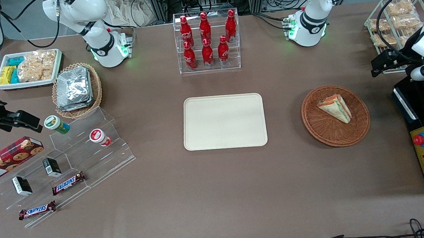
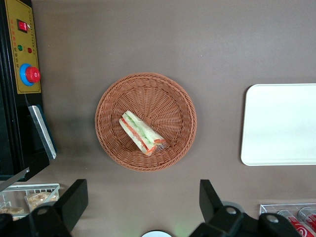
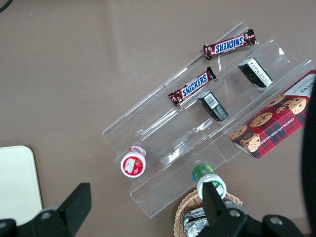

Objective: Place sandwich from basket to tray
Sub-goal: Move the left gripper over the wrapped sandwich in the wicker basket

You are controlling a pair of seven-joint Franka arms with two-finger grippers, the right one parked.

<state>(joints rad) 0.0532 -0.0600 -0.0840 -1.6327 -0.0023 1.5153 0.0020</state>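
So the small triangular sandwich wedge, pale bread with green, red and orange layers in clear wrap, is lying inside the round brown wicker basket, a bit off the basket's middle. The flat cream-beige rectangular tray sits bare in the middle of the brown desk, well apart from the basket, toward the parked arm's end from it.

The left arm's gripper hangs high above the desk with its jaws spread wide apart and nothing between them. In the wrist view the sandwich isn't under the gap. It lies forward of the fingertips, roughly on the centre line between them, so I'd guess the arm needs to come forward over the basket and then drop.

The wedge's long axis runs diagonally to the line between the two jaws, with the filling edge showing along one side and the wrap's bunched end pointing toward the tray side. Some wrist turn looks necessary to close across the narrow width.
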